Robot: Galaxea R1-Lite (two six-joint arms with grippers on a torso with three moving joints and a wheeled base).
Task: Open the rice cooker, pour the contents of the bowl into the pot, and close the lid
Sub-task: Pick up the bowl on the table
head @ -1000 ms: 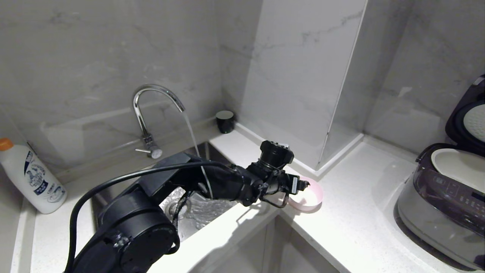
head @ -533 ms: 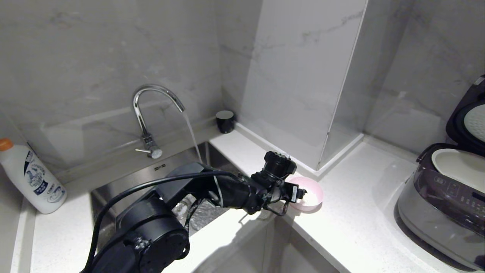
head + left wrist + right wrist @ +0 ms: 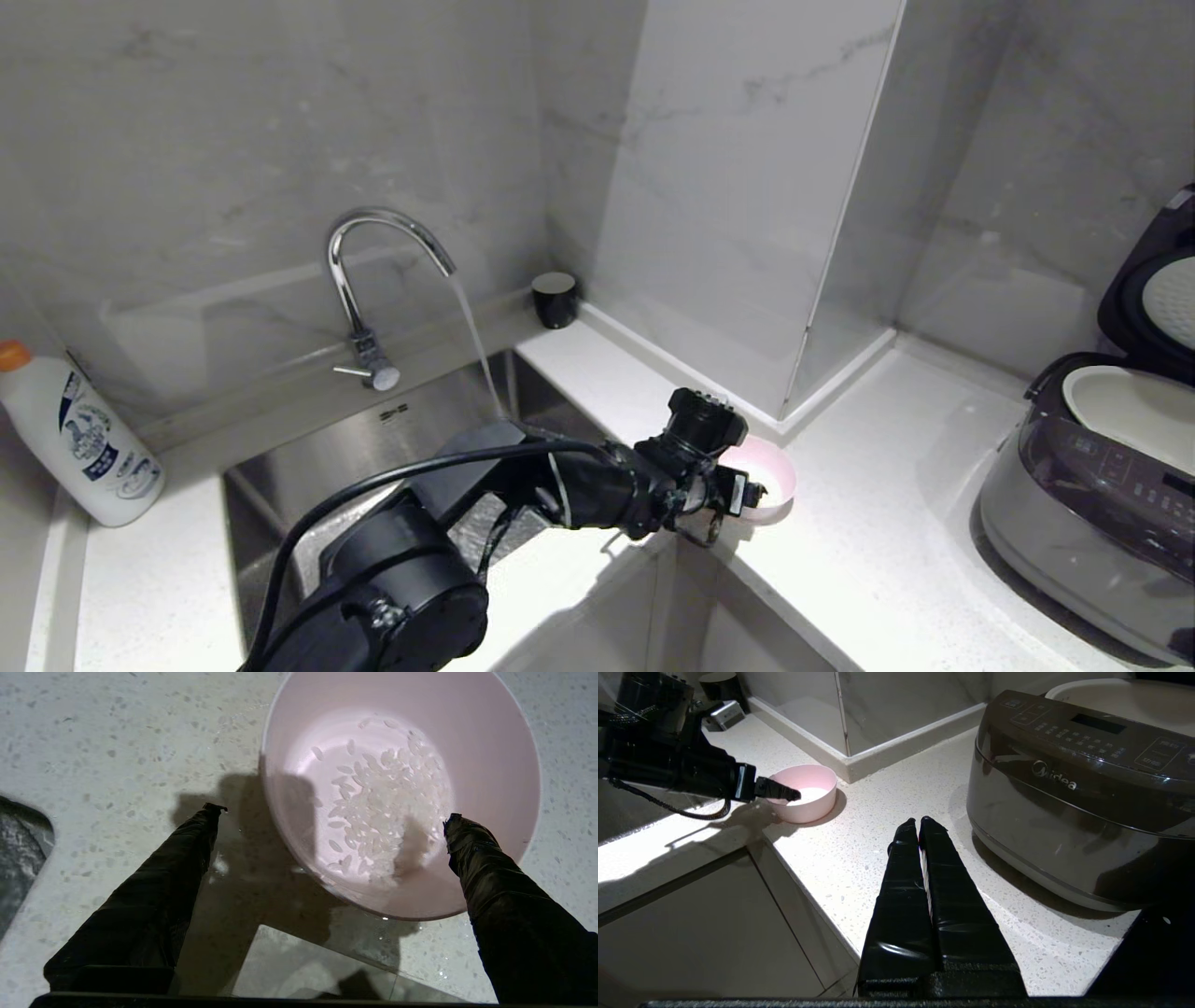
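Over the last second I've brought the left gripper (image 3: 331, 814) lower and closer to the bowl (image 3: 773, 474), so its spread fingers (image 3: 472, 844) now straddle the near rim, one inside, one outside. Nothing is gripped yet; closing comes next, I'd say. The bowl sits on the worktop (image 3: 878, 551) at the corner, pale pink, with rice grains (image 3: 373, 793) inside. The rice cooker (image 3: 1092, 504) stands open, well apart. The right gripper (image 3: 920, 822) is parked, fingers pressed together.

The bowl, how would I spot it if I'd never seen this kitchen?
Find the white countertop corner between the sink and the Midea rice cooker. There sits the bowl: small, round, pale pink, holding rice, the only pink thing.
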